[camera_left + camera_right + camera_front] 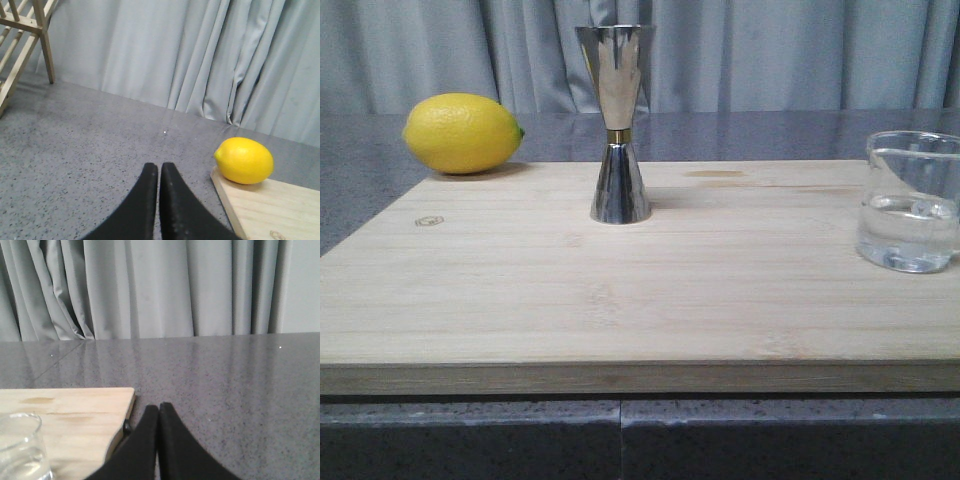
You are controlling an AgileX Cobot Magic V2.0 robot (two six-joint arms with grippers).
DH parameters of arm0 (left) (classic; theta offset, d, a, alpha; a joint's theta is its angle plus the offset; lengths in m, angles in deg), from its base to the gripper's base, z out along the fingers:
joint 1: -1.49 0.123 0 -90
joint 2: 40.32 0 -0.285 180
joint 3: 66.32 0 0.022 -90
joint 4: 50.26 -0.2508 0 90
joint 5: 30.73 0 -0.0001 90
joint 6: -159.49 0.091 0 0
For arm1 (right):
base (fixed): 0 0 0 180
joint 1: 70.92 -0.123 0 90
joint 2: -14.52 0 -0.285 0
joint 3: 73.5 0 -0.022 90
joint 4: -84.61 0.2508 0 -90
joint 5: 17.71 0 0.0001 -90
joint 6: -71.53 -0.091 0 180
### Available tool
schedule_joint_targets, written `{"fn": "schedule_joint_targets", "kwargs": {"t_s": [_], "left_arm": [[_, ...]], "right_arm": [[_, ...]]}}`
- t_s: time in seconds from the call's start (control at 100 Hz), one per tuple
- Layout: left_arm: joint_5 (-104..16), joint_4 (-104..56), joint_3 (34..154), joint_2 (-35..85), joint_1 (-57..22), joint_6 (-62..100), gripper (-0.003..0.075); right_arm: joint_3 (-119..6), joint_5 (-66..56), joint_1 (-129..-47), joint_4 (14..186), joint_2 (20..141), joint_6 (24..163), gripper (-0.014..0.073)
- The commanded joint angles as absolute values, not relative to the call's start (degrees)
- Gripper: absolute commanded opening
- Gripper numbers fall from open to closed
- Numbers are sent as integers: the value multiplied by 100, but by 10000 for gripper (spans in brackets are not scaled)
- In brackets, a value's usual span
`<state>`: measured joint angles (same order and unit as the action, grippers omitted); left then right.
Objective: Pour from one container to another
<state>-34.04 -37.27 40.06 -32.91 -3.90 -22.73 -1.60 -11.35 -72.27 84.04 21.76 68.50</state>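
**Inspector A:** Setting first. Pale grey pleated curtain across the back; dark grey speckled surface below it. A light wooden board lies on the surface and carries the items.

**Inspector B:** Noted. Location of the task items?

**Inspector A:** The steel jigger stands upright on the board, close to its far edge and slightly left of the middle. Hourglass form, brass-coloured band at the waist. The glass beaker stands upright at the board's right edge, cut off by the front view's border. Clear liquid fills its lower part. The two are well apart.

**Inspector B:** Anything else on the board?

**Inspector A:** A lemon at the far left corner. The left wrist view shows it resting on that corner.

**Inspector B:** Arms?

**Inspector A:** Neither appears in the front view. The left gripper hangs over bare surface just off the board's left edge; its black fingers are pressed together, holding nothing. The right gripper sits just off the board's right edge, fingers likewise pressed together and empty. The beaker rim shows nearby in that view, untouched.

**Inspector B:** Other fixtures?

**Inspector A:** A wooden rack stands on the surface, beyond the left arm.
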Motion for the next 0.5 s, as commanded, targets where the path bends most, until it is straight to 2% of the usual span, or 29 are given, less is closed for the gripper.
{"fn": "schedule_joint_targets", "kwargs": {"t_s": [0.0, 0.25, 0.49], "left_arm": [[-3324, -3684, 4567, -3188, -366, -2273, -18], [-4204, -3706, 6019, -1953, -485, -2010, -18], [-4387, -3719, 7508, -545, -1119, -1412, -18]], "right_arm": [[-720, -1248, -7234, 8420, 2406, 6853, -67], [-1798, -996, -7234, 8420, 3577, 6853, -67], [-2544, -996, -7234, 8420, 4670, 6853, -64]]}}
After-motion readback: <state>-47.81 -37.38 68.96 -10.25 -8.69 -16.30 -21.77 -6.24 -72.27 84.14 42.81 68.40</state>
